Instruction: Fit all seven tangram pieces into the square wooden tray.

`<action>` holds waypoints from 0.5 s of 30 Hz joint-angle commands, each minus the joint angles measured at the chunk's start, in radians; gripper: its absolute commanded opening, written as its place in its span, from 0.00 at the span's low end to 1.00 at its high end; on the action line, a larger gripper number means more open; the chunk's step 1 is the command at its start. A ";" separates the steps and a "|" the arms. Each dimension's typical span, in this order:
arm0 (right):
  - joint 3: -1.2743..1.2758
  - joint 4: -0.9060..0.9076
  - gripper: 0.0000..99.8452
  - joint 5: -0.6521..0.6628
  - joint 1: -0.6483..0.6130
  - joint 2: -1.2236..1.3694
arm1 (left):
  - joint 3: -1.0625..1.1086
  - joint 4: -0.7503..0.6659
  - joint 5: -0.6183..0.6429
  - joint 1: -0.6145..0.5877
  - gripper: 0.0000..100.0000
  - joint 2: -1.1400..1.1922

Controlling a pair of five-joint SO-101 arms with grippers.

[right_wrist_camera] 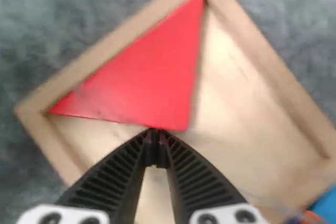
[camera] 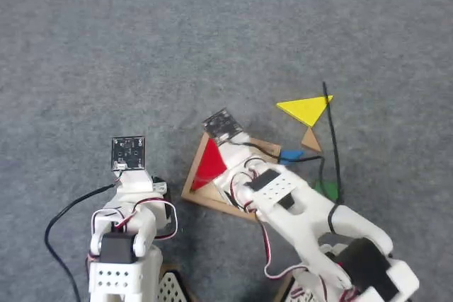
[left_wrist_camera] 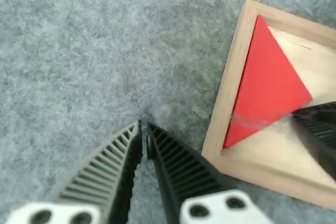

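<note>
So we were on the seating step. The big red wooden triangle (camera: 209, 163) lay inside the square wooden tray (camera: 211, 203), long edge along the tray's left rim, just below centre of the high view. The right gripper (right_wrist_camera: 153, 139) had its fingers pressed together, tips at the triangle's inner corner. It looked like a nudge, though we couldn't tell if they actually touched. The left gripper (left_wrist_camera: 144, 129) was all but closed on nothing, over the grey carpet (camera: 106, 68) just beside the tray.

One piece in, by our reckoning, so next up was lifting off and fetching another, which meant opening those fingers.

The high view gave us the leftovers right of centre:
- a yellow triangle (camera: 304, 109)
- a small tan triangle (camera: 310, 140)
- a blue piece (camera: 290, 154)
- a green piece (camera: 326, 189)

The right wrist view gave us the fit against the rim.
</note>
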 commanded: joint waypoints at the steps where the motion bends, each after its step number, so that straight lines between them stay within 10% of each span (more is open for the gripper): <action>1: -0.051 -0.048 0.01 0.018 -0.041 -0.007 | -0.012 0.002 -0.011 -0.006 0.01 -0.020; 15: -0.025 0.295 0.01 0.012 0.303 -0.432 | -0.012 0.002 -0.011 -0.006 0.01 -0.020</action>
